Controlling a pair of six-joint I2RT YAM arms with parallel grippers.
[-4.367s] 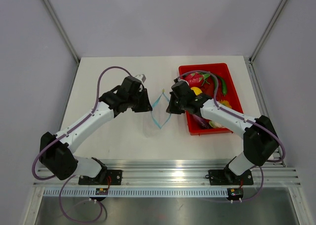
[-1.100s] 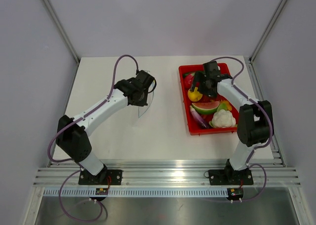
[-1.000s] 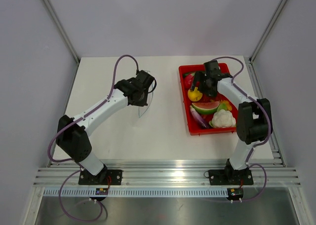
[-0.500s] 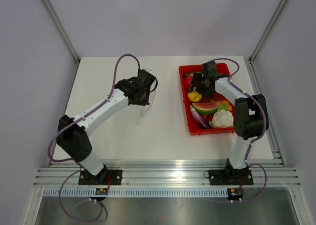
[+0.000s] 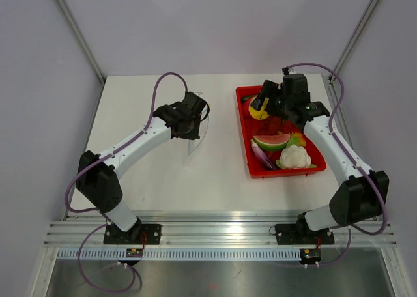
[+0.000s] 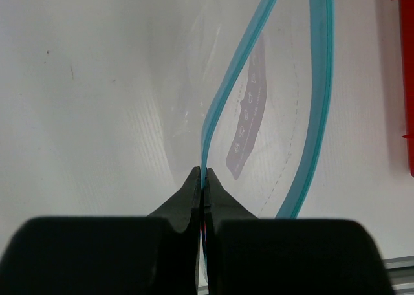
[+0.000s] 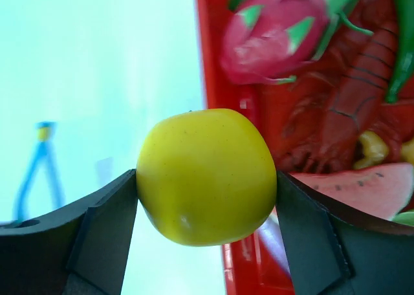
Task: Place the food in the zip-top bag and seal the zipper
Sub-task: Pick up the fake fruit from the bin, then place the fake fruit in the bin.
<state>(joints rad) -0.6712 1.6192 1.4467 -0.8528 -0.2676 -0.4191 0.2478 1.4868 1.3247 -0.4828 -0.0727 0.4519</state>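
Yellow fruit (image 7: 206, 176), clamped in right pincer (image 7: 207, 186), now above tray (image 5: 244, 131) (left pincer (image 6: 202, 178) pinching zipper (image 6: 218, 104)).

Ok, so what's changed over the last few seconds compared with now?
The right gripper left the zip-top bag, went to the red tray, closed on the yellow fruit and raised it. The left gripper stays pinched on the zipper, holding the bag's mouth open. The watermelon wedge and eggplant still lie in the tray.
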